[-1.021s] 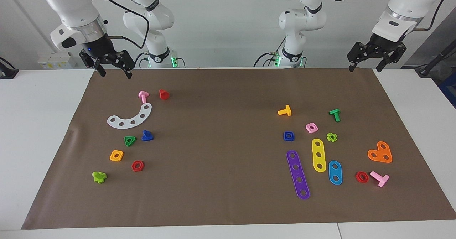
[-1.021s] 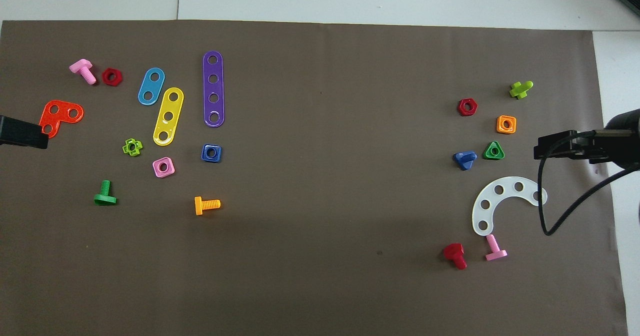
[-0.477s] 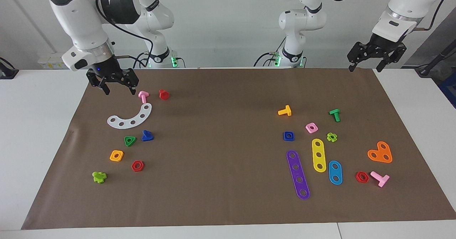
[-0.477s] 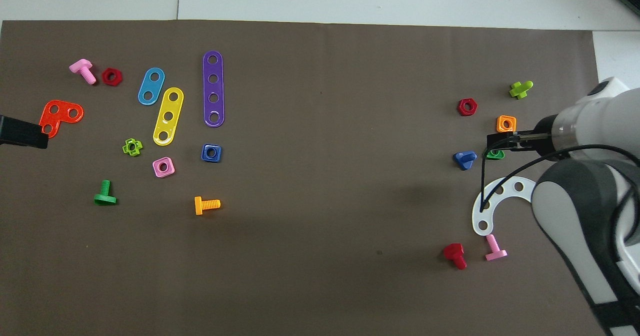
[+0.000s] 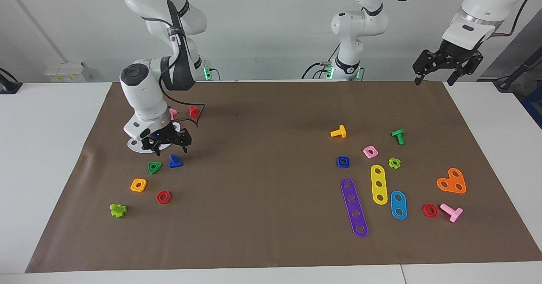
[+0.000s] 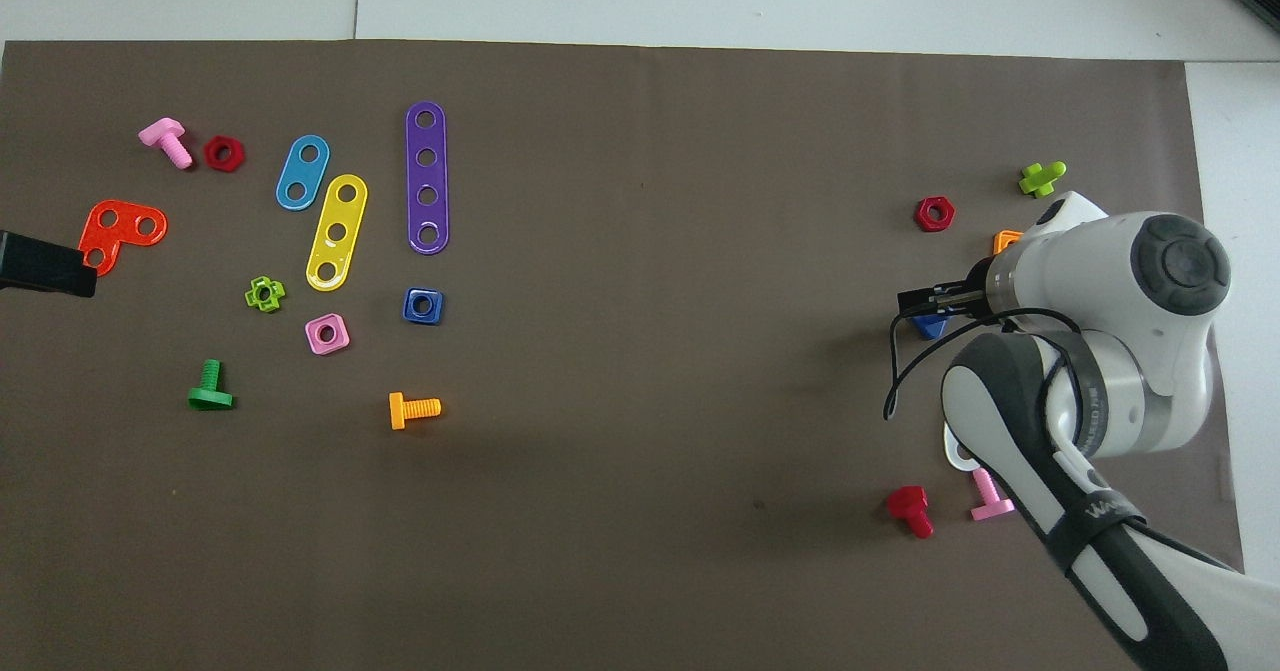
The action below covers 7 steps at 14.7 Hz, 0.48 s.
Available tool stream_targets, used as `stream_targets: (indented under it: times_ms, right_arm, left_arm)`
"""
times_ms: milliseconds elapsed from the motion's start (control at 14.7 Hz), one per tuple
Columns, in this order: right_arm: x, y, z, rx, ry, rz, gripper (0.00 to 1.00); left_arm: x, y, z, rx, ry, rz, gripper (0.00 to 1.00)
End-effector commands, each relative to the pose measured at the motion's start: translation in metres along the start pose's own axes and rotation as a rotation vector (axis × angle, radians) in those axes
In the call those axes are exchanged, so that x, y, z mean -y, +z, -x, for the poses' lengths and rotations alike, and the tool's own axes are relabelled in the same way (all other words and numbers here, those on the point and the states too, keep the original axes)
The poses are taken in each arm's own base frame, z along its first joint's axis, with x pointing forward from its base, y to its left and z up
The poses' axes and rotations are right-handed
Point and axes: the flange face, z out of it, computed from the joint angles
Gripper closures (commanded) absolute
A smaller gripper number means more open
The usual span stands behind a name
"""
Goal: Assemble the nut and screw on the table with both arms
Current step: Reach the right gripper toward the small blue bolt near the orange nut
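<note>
The dark-blue screw (image 5: pixel 175 161) lies on the brown paper of the table (image 5: pixel 262 191) toward the right arm's end, beside a green triangular nut (image 5: pixel 154 167). My right gripper (image 5: pixel 171 150) is open and hangs low just over the screw without touching it. In the overhead view the right gripper (image 6: pixel 925 301) covers most of the screw (image 6: pixel 930 328). The dark-blue square nut (image 5: pixel 343 161) lies flat toward the left arm's end and also shows in the overhead view (image 6: pixel 422 306). My left gripper (image 5: pixel 433 82) waits open, raised over the paper's corner nearest its base.
Around the screw lie an orange square nut (image 5: pixel 138 185), a red hex nut (image 5: pixel 163 197), a white curved strip (image 5: pixel 136 145) and a red screw (image 5: pixel 194 112). By the blue nut lie a pink square nut (image 5: pixel 370 151), an orange screw (image 5: pixel 338 132) and a purple strip (image 5: pixel 354 207).
My right arm has swung down and out from the paper's edge near its base, over the white strip, to just above the blue screw. The left arm has not moved.
</note>
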Motion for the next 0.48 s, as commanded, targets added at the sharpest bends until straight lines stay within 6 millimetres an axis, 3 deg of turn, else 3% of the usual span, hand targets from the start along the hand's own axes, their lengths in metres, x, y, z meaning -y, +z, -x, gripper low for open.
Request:
stream_targets:
  times_ms: [0, 409]
  right_arm:
    - [-0.006, 0.019, 0.014, -0.016, -0.032, 0.012, 0.04]
    - [-0.018, 0.043, 0.012, -0.026, -0.037, 0.019, 0.2]
  left_arm:
    - [0.002, -0.002, 0.01, 0.004, 0.001, -0.003, 0.0]
    - [0.002, -0.002, 0.01, 0.004, 0.001, -0.003, 0.0]
